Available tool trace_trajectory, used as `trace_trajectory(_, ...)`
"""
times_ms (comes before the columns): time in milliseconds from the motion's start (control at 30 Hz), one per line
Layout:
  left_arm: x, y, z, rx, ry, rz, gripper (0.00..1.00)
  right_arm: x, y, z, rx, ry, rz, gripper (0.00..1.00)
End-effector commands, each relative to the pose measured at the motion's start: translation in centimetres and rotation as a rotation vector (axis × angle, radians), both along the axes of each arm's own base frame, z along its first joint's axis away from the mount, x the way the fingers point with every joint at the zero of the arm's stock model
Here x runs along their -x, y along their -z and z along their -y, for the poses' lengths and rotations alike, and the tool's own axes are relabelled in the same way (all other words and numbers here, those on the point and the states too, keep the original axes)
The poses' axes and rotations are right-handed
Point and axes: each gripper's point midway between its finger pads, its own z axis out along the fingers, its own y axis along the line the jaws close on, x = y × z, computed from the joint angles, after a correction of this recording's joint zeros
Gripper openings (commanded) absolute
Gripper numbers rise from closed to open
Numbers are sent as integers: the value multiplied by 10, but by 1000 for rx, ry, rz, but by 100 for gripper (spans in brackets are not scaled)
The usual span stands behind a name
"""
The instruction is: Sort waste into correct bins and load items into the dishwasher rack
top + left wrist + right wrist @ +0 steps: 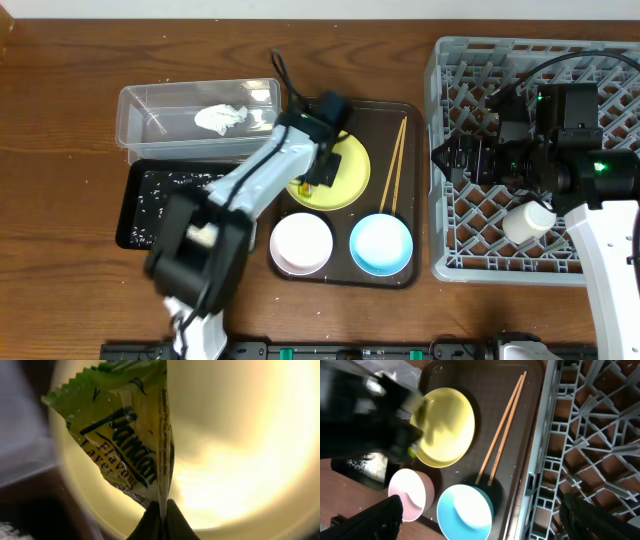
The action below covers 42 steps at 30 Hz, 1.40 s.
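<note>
My left gripper (312, 178) is shut on the green-and-orange snack wrapper (125, 435), pinching its edge just above the yellow plate (345, 165). The plate fills the left wrist view (240, 435). My right gripper (485, 520) is open and empty, over the left edge of the grey dishwasher rack (530, 70). A small white cup (530, 222) lies in the rack. The chopsticks (395, 165), white bowl (301, 243) and light-blue bowl (381, 243) sit on the dark-brown serving tray. The crumpled tissue (220, 118) lies in the clear tub (150, 100). Rice scraps lie in the black tray (135, 215).
The dark-brown serving tray (410, 120) lies between the bins and the rack. The right wrist view shows the plate (447, 425), chopsticks (502, 435), blue bowl (465, 512), white bowl (410, 495) and rack lattice (585, 435). Bare wooden table lies along the back and left.
</note>
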Motion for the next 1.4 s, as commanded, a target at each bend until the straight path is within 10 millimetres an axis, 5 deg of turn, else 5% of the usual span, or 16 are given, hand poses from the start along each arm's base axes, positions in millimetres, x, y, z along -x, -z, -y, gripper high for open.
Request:
trace_trajectory(0,-27,-89,-3,99,-40,226,6,-4,-6,3,2,9,17,99)
trace_trajectory(133,-45,-124,-49,57,-151,355,6,-4,-6,3,2,9,18,99)
trace_trajectory(267,-73,-114,-97,20,-271,382,6,-4,-6,3,1,9,22,99)
trace_trajectory(300,-80,-109,-107,17,-296,385,12,-5,-7,3,1,10,24,99)
trace_trajectory(367,-91,-99,-119,28,-329,379,58,-6,-7,3,1,10,29,99)
trace_trajectory(567,-67,-117,-85,199,-263,310,68,-5,-7,3,1,10,25,99)
trace_trajectory(800,-9,-145,-36,213,-119,262,68,-6,-8,2,1,7,32,99)
trace_trajectory(1200,36,-135,14,213,2,179,68,-3,-7,-13,12,-40,39,98)
trace_trajectory(1367,46,-132,17,214,-40,143,67,-2,-7,-13,10,-38,32,90)
